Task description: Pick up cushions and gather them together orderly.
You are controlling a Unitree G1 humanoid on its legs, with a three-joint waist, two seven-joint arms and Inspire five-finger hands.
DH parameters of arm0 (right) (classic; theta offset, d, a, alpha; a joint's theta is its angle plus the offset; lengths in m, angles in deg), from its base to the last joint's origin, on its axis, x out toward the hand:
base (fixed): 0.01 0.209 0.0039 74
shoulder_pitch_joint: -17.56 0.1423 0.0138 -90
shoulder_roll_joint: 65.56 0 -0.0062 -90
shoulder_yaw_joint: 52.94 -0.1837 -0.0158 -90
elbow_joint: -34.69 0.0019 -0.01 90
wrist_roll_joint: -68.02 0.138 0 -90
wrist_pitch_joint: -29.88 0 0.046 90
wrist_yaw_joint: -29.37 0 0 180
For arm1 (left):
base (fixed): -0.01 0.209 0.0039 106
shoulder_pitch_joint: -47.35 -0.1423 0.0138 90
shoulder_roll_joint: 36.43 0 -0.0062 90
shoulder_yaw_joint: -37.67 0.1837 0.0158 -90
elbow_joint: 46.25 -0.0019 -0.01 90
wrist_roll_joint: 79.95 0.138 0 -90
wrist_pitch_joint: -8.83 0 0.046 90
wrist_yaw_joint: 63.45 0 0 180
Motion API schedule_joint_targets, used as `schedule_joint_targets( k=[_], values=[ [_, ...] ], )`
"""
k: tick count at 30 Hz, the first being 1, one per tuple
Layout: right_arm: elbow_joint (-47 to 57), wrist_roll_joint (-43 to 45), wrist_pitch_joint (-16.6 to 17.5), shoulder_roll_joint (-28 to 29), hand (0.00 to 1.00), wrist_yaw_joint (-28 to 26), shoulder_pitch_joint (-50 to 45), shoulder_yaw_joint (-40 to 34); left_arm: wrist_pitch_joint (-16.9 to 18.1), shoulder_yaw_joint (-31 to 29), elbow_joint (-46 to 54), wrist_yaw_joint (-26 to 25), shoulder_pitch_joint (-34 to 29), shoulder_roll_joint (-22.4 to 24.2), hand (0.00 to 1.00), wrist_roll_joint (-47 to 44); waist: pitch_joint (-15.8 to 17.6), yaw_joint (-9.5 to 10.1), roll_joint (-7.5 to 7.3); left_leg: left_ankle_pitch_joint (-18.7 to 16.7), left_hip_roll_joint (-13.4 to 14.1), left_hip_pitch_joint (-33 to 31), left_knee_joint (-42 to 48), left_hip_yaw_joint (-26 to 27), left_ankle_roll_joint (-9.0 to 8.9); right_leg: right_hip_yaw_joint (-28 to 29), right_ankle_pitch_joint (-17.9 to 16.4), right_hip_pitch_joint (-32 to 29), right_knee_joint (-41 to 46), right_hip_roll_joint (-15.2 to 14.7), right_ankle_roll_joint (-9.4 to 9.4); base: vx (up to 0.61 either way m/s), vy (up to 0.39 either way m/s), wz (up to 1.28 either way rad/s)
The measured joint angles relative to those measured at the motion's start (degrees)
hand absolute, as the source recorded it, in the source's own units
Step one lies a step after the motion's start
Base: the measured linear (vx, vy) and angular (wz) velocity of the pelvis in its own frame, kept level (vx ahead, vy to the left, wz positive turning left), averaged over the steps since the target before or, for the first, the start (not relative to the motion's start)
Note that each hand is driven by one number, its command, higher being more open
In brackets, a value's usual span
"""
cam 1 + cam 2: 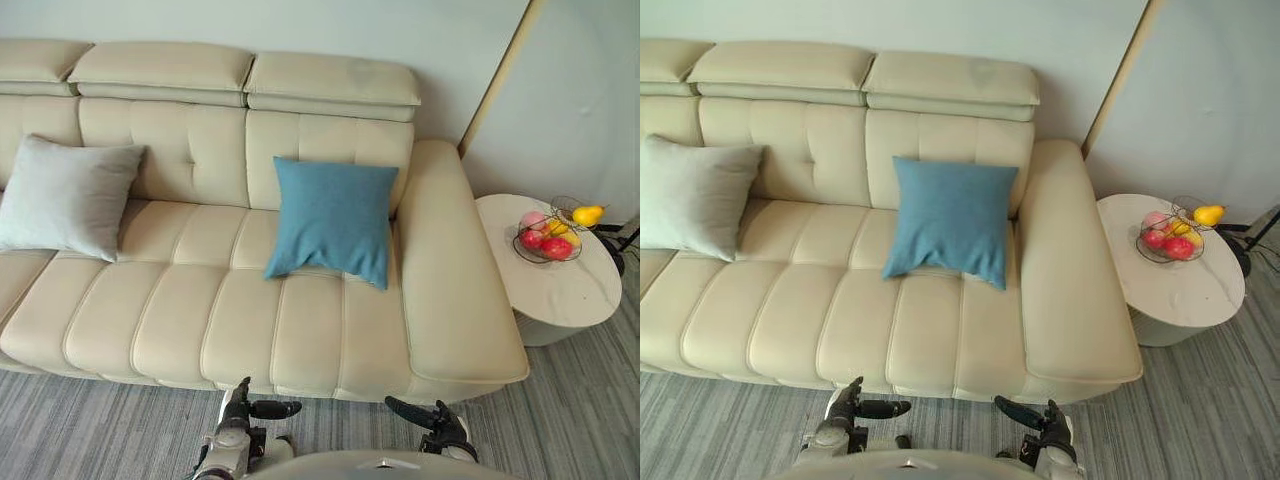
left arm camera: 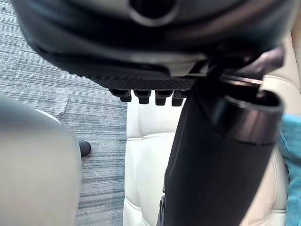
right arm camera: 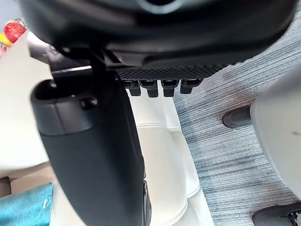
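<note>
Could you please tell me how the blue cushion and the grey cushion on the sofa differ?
Colour: the blue cushion is muted teal-blue, the grey cushion pale grey. Place: the blue cushion sits near the right armrest of the sofa, the grey cushion toward its left end. Both are square and lean against the backrest, well apart.

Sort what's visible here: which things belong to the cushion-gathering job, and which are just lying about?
Job:
- blue cushion, leaning on the sofa back
- grey cushion, far along the seat, apart from the blue one
- left hand and right hand, fingers open, holding nothing

Lying about:
- sofa
- round side table
- fruit basket on it
</note>
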Motion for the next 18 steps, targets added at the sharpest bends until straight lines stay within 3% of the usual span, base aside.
schedule_joint_targets(
  k=[6,8,9,18],
  values=[
    [-1.4,-0.1,-0.4,-0.9,1.00,-0.2,0.0,-1.2,0.2,-2.5,-1.6,0.4,0.8,0.8,1.00,-0.1,0.2,0.07,0.33,0.0,1.1,4.0,-3.0,2.4,0.01,1.0,1.5,1.5,-0.7,1.3,-4.05,0.07,0.018,-0.22],
    [-2.2,-0.1,-0.4,-1.1,1.00,-0.2,0.0,-1.2,0.2,-3.0,-2.1,0.4,0.8,0.8,1.00,-0.1,0.2,0.08,0.34,0.0,1.1,5.1,-3.9,2.8,0.01,1.0,1.5,1.7,-0.7,1.3,-4.05,0.01,0.012,-0.16],
    [-4.7,-0.1,-0.8,-2.7,1.00,-0.2,0.0,-2.4,0.2,-4.5,-3.2,1.1,-0.1,0.8,1.00,-0.2,0.5,0.03,1.52,3.9,0.6,8.1,-10.8,2.6,-0.78,0.9,0.3,0.9,-0.4,1.3,-1.10,0.00,0.000,0.00],
    [-4.7,-0.1,-0.8,-2.7,1.00,-0.4,-0.5,-2.4,0.2,-4.5,-3.2,1.2,-0.2,0.8,1.00,-0.3,0.5,-0.03,1.52,3.9,0.7,8.4,-10.8,2.7,-0.78,0.9,0.3,1.1,-0.3,1.3,-1.09,0.00,0.000,0.00]
  ],
)
